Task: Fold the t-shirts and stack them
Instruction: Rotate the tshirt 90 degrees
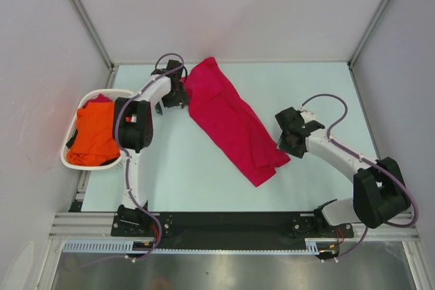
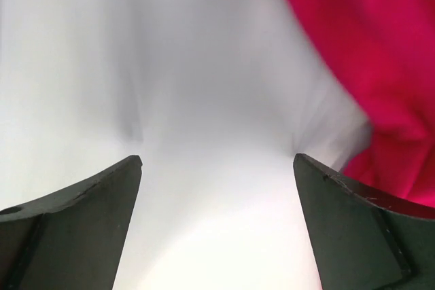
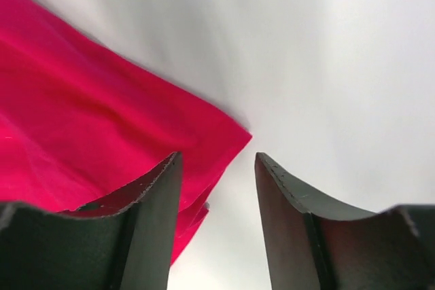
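Red shirt (image 1: 228,120) laid diagonally; left jaws held spread, empty, beside its far end, right jaws likewise at its near end.

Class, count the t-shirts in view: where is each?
2. The crimson t-shirt lies diagonally on the table; the orange t-shirt sits bunched in the white basket, where more may be hidden.

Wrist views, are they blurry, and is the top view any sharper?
Left wrist view: table smeared white, crimson shirt soft-edged, jaws sharp. Right wrist view: the same streaky blur behind crisp jaws. Top external view: sharp, evenly lit.
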{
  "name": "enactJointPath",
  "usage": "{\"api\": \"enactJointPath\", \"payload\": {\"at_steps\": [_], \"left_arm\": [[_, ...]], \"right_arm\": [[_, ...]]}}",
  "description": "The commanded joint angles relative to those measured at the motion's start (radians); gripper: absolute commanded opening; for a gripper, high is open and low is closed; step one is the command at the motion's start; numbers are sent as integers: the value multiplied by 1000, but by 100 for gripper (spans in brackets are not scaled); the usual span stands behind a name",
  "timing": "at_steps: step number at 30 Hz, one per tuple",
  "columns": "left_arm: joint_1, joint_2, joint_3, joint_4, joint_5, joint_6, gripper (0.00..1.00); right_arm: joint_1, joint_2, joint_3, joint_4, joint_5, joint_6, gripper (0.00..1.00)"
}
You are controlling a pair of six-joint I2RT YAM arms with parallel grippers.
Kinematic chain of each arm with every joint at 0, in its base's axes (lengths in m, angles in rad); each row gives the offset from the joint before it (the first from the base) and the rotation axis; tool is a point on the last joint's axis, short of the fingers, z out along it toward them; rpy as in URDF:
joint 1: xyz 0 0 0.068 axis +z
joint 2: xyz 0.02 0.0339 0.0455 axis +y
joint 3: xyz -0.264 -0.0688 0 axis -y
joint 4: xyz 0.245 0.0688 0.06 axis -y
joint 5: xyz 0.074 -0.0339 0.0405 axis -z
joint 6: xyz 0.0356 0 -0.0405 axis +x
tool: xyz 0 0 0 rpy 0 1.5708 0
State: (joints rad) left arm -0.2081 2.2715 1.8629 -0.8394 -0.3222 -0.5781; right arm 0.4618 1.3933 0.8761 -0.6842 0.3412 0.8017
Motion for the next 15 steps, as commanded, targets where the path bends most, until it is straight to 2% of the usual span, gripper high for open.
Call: {"api": "enactJointPath", "payload": {"at_steps": [1, 3, 7, 11, 15], "left_arm": [[-19, -193, -146, 52, -40, -26, 100], [-31, -289, -252, 92, -32, -31, 100], [-105, -423, -364, 155, -6, -20, 98], [-197, -454, -436, 181, 38, -16, 97], [-306, -419, -465, 206, 69, -14, 94]], "right_arm": [[1, -97, 75, 41, 99, -104, 52], [1, -106, 80, 84, 69, -127, 50], [5, -86, 86, 144, 3, -183, 50], [8, 4, 96, 173, -47, -220, 50], [3, 73, 110, 233, -99, -259, 49]]}}
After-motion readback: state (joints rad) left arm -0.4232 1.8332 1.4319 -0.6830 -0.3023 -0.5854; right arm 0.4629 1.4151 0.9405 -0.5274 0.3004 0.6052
